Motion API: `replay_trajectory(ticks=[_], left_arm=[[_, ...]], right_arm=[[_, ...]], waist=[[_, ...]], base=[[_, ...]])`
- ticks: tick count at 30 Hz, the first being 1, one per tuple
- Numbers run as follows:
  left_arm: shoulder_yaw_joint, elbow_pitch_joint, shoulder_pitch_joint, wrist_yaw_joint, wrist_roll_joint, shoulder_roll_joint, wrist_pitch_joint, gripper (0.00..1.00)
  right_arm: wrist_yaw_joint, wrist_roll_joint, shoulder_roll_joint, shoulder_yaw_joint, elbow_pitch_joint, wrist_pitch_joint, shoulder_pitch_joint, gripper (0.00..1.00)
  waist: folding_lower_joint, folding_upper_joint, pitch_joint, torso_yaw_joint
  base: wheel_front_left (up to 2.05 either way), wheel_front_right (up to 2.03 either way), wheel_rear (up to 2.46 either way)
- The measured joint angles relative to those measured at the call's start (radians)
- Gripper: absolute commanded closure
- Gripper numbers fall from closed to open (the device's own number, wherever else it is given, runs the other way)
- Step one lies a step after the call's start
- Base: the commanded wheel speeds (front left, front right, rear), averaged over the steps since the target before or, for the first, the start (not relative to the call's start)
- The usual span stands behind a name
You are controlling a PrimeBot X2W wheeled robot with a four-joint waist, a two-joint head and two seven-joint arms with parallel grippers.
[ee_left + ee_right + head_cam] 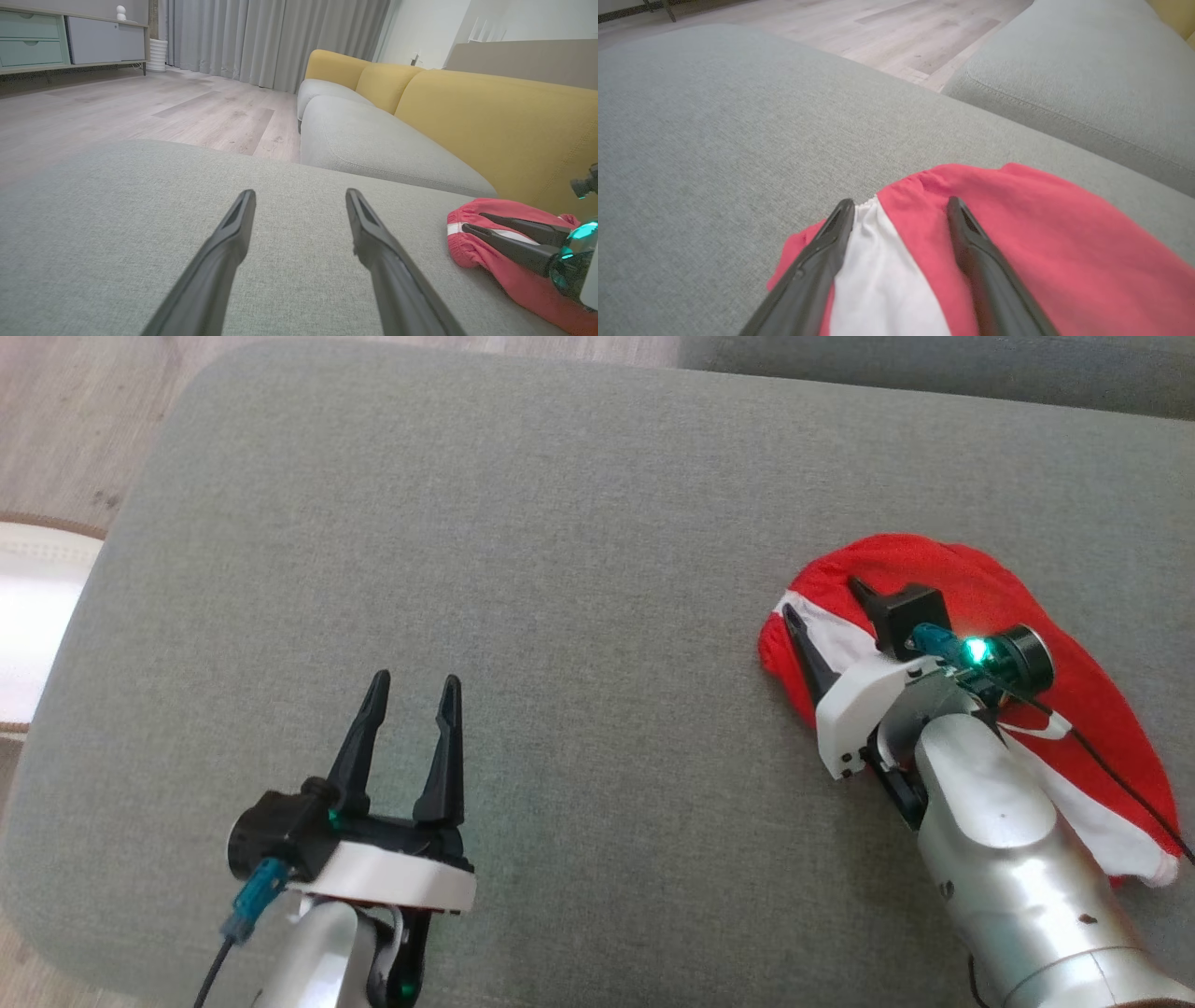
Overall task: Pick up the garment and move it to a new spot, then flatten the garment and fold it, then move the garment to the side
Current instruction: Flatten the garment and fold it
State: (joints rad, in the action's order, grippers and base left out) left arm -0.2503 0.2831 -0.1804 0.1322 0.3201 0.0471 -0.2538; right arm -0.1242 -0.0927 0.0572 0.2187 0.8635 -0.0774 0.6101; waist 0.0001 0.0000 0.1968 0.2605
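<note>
The right pincer [824,597] stands wide open, its two dark fingers spread low above the far left end of the garment [980,588] with nothing clasped between them. From the wrist, the right pincer [900,203] frames the cloth's gathered edge: one finger runs along the border of a white stripe and the other lies over plain red. Whether the tips press into the garment [1017,224] cannot be told.

The garment, red with white stripes, lies in a rumpled heap on the right side of the grey cushion [560,569], partly under the right forearm. A small white mark [1047,728] shows on the red cloth beside the arm, too small to read.

Well apart, at the cushion's near left, the left pincer [414,679] hovers open and empty, its fingers parted above bare grey fabric. Past the left pincer [300,192] the garment [472,254] sits off to one side with the right pincer [474,221] over it.

Beyond the cushion stands a sofa [490,116] with a yellow back and grey seat, then a wooden floor [140,102], grey curtains [261,37] and a low sideboard [46,42].
</note>
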Motion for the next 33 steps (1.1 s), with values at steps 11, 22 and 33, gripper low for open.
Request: replay_trajectory(ticks=[11, 22, 33], left_arm=[[-0.003, 0.006, 0.0, 0.0, 0.0, 0.0, 0.0, 0.0], [0.002, 0.011, 0.002, 0.0, -0.013, 0.0, 0.0, 0.0], [0.014, 0.012, 0.005, 0.0, -0.013, 0.0, 0.0, 0.0]], right_arm=[[0.0, 0.108, 0.005, 0.069, 0.082, -0.077, 0.035, 1.0], [0.0, 0.434, 0.007, 0.401, -0.088, -0.144, -0.032, 1.0], [0.0, 0.619, 0.008, 0.626, -0.154, -0.113, -0.086, 1.0]], waist=[[-0.0001, 0.0, 0.001, -0.008], [-0.0002, 0.0, -0.045, -0.065], [-0.0002, 0.0, -0.071, -0.097]], base=[[0.0, 0.0, 0.0], [0.0, 0.0, 0.0], [0.0, 0.0, 0.0]])
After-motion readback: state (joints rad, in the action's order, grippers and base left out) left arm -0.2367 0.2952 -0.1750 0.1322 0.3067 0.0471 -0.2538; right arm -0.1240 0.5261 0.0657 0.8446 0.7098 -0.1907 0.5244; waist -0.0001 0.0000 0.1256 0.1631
